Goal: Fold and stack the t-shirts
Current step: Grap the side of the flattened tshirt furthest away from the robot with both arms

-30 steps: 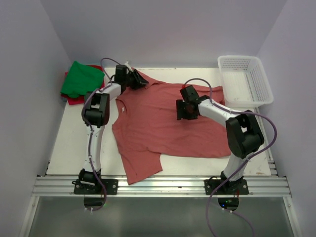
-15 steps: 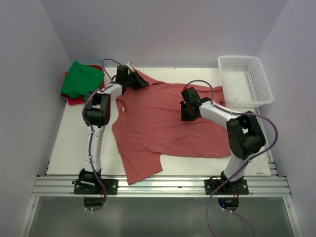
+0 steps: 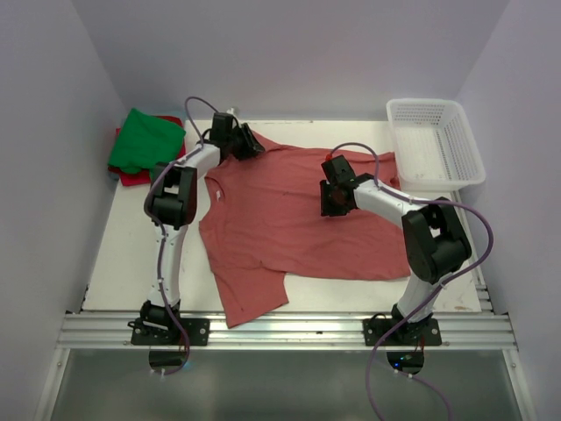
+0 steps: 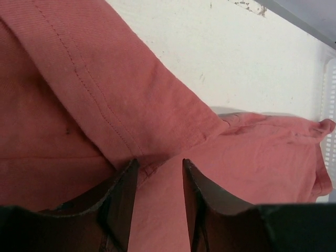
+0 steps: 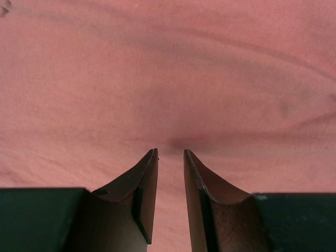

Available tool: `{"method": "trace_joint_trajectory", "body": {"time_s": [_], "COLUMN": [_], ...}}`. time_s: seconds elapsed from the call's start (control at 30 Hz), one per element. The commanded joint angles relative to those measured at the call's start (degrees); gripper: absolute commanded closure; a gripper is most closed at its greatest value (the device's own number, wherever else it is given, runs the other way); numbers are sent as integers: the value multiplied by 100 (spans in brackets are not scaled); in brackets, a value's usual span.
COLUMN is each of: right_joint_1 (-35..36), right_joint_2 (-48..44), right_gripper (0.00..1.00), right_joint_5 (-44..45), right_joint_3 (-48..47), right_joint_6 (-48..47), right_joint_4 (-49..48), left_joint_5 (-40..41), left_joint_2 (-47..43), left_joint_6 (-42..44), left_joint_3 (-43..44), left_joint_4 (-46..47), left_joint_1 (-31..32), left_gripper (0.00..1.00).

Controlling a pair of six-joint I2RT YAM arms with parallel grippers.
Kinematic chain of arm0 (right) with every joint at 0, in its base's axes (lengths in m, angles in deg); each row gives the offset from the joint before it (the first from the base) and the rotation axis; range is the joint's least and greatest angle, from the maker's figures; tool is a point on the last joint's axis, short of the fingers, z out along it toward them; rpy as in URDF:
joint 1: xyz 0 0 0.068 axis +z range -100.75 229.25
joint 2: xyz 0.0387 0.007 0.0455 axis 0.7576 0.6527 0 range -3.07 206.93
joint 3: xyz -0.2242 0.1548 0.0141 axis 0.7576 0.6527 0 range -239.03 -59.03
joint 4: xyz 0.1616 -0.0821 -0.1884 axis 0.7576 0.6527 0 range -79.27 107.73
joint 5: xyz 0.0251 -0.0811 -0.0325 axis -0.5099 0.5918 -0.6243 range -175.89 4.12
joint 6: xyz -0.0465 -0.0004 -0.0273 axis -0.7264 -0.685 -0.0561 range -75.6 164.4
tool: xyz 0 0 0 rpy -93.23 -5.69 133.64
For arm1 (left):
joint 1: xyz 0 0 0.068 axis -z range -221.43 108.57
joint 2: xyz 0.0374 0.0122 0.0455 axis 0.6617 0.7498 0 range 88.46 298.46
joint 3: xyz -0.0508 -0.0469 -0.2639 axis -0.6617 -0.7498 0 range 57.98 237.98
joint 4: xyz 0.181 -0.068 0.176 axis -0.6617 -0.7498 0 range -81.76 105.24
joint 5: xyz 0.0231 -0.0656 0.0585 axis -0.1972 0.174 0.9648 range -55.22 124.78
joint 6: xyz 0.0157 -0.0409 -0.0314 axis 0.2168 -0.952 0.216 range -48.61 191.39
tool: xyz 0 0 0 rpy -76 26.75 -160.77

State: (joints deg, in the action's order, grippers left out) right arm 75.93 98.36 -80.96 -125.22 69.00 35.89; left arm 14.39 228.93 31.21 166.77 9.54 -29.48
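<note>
The large brick-red t-shirt (image 3: 298, 219) lies spread flat on the table, one corner hanging toward the near edge. My left gripper (image 3: 252, 145) is low over its far-left sleeve (image 4: 105, 94), jaws open, with the cloth under the gap (image 4: 160, 164) and not pinched. My right gripper (image 3: 329, 203) points down onto the middle of the shirt. Its jaws (image 5: 170, 153) are open by a narrow gap, tips on smooth cloth beside a small dark dimple. The folded green t-shirt (image 3: 145, 139) lies on the red-pink t-shirt (image 3: 131, 177) at the far left.
A white mesh basket (image 3: 436, 145) stands at the far right corner of the white table (image 3: 131, 263). Purple-grey walls close in the left, back and right. A metal rail (image 3: 280, 329) carrying both arm bases runs along the near edge.
The left gripper has shifted slightly toward the back over the sleeve. The right gripper has hardly moved and its jaws have narrowed. The shirt lies as before.
</note>
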Motion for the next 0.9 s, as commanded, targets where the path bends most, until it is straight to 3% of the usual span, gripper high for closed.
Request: {"method": "trace_joint_trajectory", "body": {"time_s": [0.0, 0.2, 0.33, 0.53, 0.87], "right_joint_1": [-5, -5, -5, -5, -5], "right_joint_2": [-141, -88, -53, -44, 79], "right_gripper": [69, 70, 71, 73, 73], "right_joint_5": [52, -27, -45, -45, -97], "right_joint_3": [-43, -95, -104, -122, -139], "right_joint_6": [36, 36, 36, 36, 63], "right_joint_4": [-144, -135, -135, -91, -135], "left_joint_5": [429, 456, 632, 781, 1449], "left_joint_2": [-528, 14, 130, 455, 271], "left_joint_6": [414, 810, 1030, 1118, 1487], "left_joint_3": [-95, 825, 819, 1004, 862], "left_joint_4": [7, -677, -811, -1170, -1460], "left_joint_1": [53, 177, 256, 265, 396], "left_gripper": [56, 55, 57, 68, 57]}}
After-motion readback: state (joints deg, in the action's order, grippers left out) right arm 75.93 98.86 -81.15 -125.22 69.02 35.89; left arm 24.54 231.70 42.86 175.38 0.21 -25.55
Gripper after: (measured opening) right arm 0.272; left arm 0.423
